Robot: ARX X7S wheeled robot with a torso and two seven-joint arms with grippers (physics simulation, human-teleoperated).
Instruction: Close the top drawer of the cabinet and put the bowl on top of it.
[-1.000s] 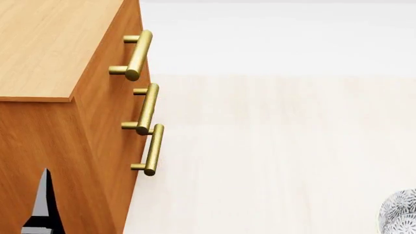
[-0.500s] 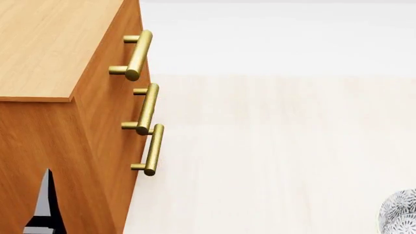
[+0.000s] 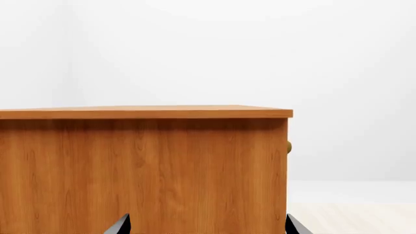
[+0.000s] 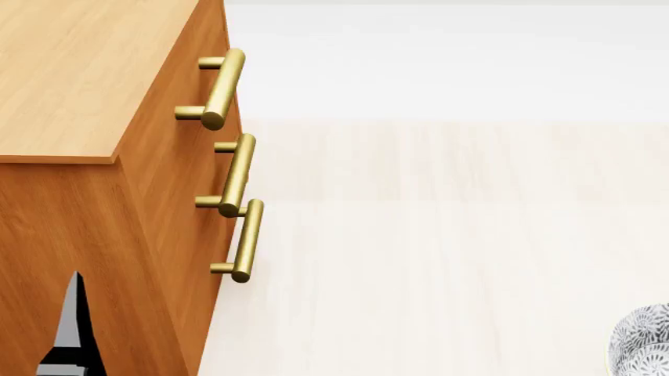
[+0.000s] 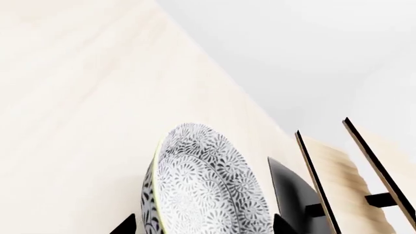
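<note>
The orange-brown cabinet (image 4: 74,78) fills the head view's left, its flat top bare. Three brass bar handles run down its front; the top drawer (image 4: 199,47) carries the uppermost one and looks level with the two below. My left gripper (image 3: 208,225) is open, facing the cabinet's side wall (image 3: 143,170), which sits between its widely spread fingertips (image 3: 122,225). One of its fingers (image 4: 71,329) shows low beside the cabinet. The patterned bowl (image 5: 208,185) sits tilted between the spread tips of my open right gripper (image 5: 204,225). The bowl's edge (image 4: 643,341) peeks in at the head view's lower right.
A pale wood rack (image 5: 338,180) with thin dark-edged slats on a black base (image 5: 293,195) stands just behind the bowl. The light wooden tabletop (image 4: 439,235) stretches between cabinet and bowl. A brass handle end (image 3: 289,147) pokes past the cabinet's front corner.
The left finger has shifted very slightly to the right in the head view. Cabinet, handles and bowl have not moved.
</note>
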